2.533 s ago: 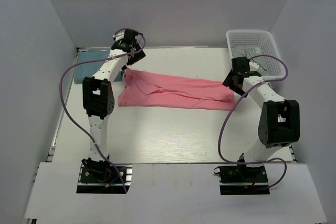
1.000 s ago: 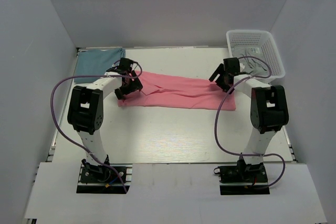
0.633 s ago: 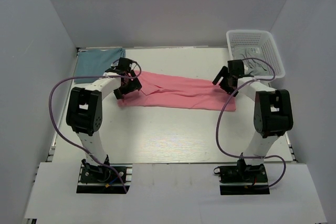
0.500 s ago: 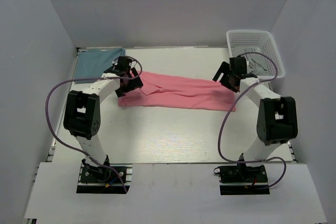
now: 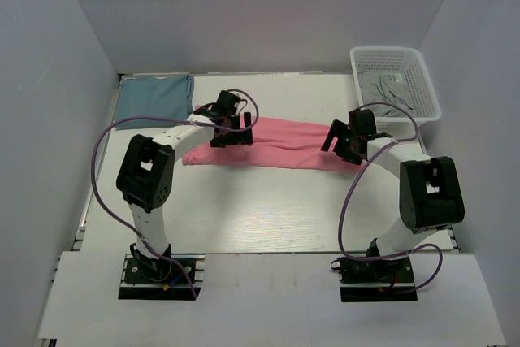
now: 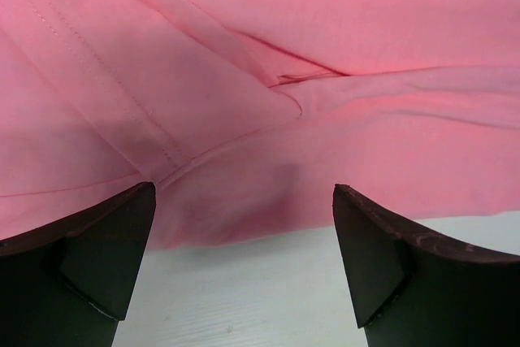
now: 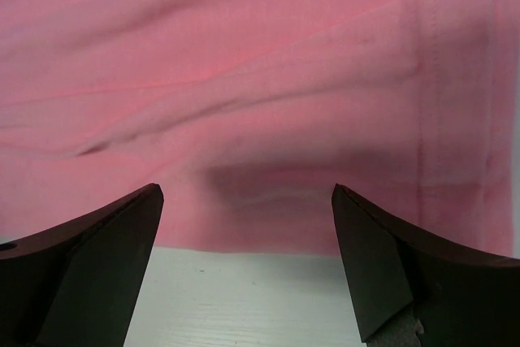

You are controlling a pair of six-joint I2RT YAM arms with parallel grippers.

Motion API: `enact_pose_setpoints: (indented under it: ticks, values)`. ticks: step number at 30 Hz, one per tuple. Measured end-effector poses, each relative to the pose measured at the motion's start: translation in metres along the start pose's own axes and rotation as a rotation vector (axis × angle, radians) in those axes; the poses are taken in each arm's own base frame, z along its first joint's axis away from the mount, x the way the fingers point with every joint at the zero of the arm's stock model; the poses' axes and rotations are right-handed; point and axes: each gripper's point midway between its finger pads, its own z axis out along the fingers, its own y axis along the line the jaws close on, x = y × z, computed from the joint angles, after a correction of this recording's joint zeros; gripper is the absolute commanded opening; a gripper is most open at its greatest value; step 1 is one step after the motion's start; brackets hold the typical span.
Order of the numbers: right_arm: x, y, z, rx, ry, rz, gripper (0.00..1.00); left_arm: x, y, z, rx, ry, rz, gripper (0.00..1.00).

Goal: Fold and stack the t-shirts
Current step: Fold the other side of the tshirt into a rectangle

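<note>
"Noticed what on the white table?"

"Found a salmon pink t-shirt laid across the middle, folded into a long band running left to right."

"Lay flat?"

"Mostly flat, though creased, with layers overlapped and seams showing. Ended at a straight near edge, with bare white tabletop just in front."

"Anything else there?"

"Spotted a teal-blue t-shirt, folded into a neat rectangle, at the far left corner, near the pink band's left end. Also saw a white mesh basket at the far right corner. Could not tell whether touching the pink cloth."
</note>
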Motion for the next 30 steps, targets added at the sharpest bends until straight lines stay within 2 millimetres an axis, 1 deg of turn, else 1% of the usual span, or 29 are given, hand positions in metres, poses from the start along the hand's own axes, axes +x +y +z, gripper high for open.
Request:
enact_pose_setpoints:
  ticks: [1, 3, 5, 7, 9, 11, 13, 15, 17, 19, 25, 28, 30]
  values:
    - [0.004, 0.0, 0.002, -0.005, 0.017, 0.0, 0.9, 0.002, -0.003, 0.002, -0.018, 0.002, 0.033, 1.0]
    - [0.01, 0.001, 0.005, -0.016, 0.041, 0.001, 0.9, 0.003, 0.001, 0.002, -0.08, -0.009, 0.095, 1.0]
    - [0.013, 0.002, 0.006, -0.027, 0.051, 0.001, 0.9, 0.001, 0.011, 0.0, -0.154, -0.026, 0.137, 1.0]
    - [0.015, 0.003, 0.007, -0.035, 0.056, 0.001, 0.9, -0.006, 0.021, -0.003, -0.221, -0.046, 0.171, 1.0]
    - [0.015, 0.004, 0.007, -0.043, 0.057, 0.001, 0.9, -0.014, 0.03, 0.0, -0.286, -0.063, 0.191, 1.0]
    - [0.015, 0.006, 0.007, -0.052, 0.058, 0.0, 0.9, -0.023, 0.034, 0.01, -0.338, -0.064, 0.209, 1.0]
    - [0.016, 0.007, 0.008, -0.058, 0.059, 0.0, 0.9, -0.027, 0.039, 0.024, -0.386, -0.056, 0.229, 1.0]
    - [0.016, 0.007, 0.009, -0.059, 0.062, 0.0, 0.9, -0.023, 0.043, 0.039, -0.422, -0.037, 0.239, 1.0]
    - [0.016, 0.007, 0.009, -0.061, 0.063, 0.0, 0.9, -0.029, 0.042, 0.035, -0.435, -0.052, 0.25, 1.0]
    - [0.017, 0.008, 0.009, -0.064, 0.064, -0.001, 0.9, -0.026, 0.043, 0.036, -0.444, -0.048, 0.257, 1.0]
    - [0.016, 0.009, 0.01, -0.074, 0.063, -0.001, 0.9, -0.026, 0.043, 0.036, -0.448, -0.054, 0.255, 1.0]
    - [0.016, 0.01, 0.011, -0.079, 0.062, -0.002, 0.9, -0.025, 0.04, 0.036, -0.42, -0.056, 0.254, 1.0]
    - [0.016, 0.011, 0.011, -0.082, 0.061, -0.004, 0.9, -0.02, 0.035, 0.035, -0.371, -0.056, 0.257, 1.0]
